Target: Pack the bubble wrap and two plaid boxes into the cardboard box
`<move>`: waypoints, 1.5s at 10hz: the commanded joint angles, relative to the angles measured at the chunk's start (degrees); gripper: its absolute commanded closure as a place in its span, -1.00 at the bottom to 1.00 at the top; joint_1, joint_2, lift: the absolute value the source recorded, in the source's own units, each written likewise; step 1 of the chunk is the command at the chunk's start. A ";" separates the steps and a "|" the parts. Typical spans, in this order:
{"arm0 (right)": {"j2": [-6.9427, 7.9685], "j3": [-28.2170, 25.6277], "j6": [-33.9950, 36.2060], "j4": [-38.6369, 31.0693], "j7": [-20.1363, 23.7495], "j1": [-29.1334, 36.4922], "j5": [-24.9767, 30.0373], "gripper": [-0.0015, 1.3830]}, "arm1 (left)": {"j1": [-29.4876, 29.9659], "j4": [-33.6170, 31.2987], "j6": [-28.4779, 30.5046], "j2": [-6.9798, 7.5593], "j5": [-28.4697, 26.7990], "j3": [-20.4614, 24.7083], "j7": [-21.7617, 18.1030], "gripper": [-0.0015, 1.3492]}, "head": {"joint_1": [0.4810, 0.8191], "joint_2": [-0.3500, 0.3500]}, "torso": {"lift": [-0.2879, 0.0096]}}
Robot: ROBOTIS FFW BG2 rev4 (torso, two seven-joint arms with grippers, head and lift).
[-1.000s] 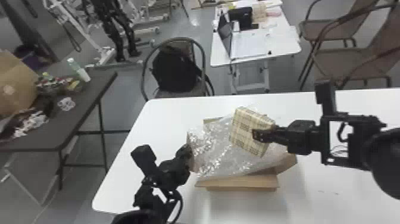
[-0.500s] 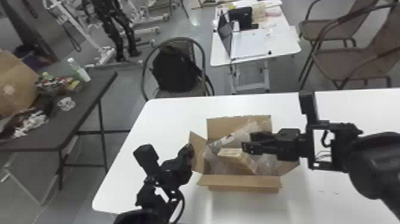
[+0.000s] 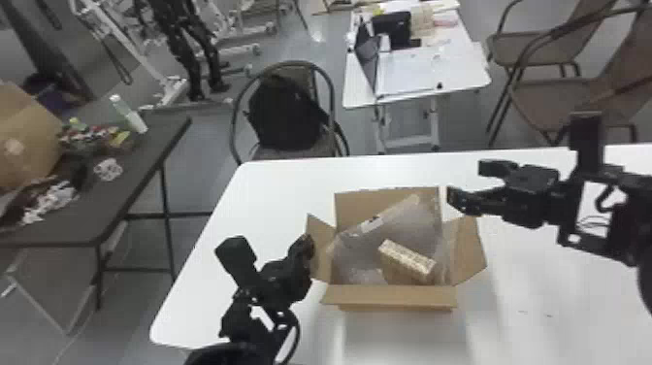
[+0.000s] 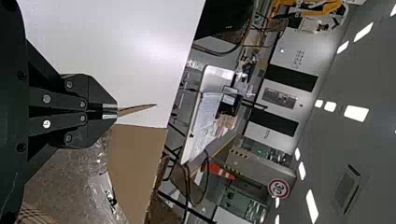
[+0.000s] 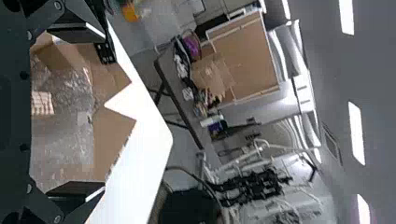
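The cardboard box [image 3: 397, 297] stands with its flaps spread. Inside it lies clear bubble wrap [image 3: 356, 252], and a plaid box [image 3: 407, 261] rests tilted on the wrap toward the right. My left gripper [image 3: 308, 250] is at the box's left flap; in the left wrist view the left gripper [image 4: 116, 111] has its fingers closed around that flap [image 4: 135, 110]. Above the right rear corner my right gripper [image 3: 466, 183] stands open and empty. The right gripper [image 5: 100, 109] frames the wrap [image 5: 70, 112] and a plaid box [image 5: 43, 103] in its wrist view. Any second plaid box is hidden.
The white table [image 3: 543, 301] extends around the box, with free room to its right and front. Beyond it are a chair with a black backpack [image 3: 286, 114] and a small white table [image 3: 427, 73]. A dark table [image 3: 136, 204] with clutter stands at the left.
My right gripper has let go of the plaid box, which dropped with the bubble wrap into the cardboard box. Then it opened and moved up and right. The left gripper has barely moved.
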 commanded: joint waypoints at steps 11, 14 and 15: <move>2.33 -13.94 -31.98 -7.16 -45.62 33.35 4.68 -0.76 | 1.06 -0.09 -1.41 0.00 1.01 0.80 -0.02 0.81 | 0.27 0.21 | 0.69; 0.57 -14.11 -32.51 2.16 -43.69 28.07 2.84 -0.76 | 1.14 -0.09 -1.50 -0.09 1.19 0.88 -0.02 0.81 | 0.27 0.13 | 0.69; -0.04 -14.29 -32.51 4.09 -42.55 27.02 2.66 -0.76 | 1.14 -0.09 -1.59 -0.15 1.19 0.88 -0.02 0.81 | 0.27 0.12 | 0.69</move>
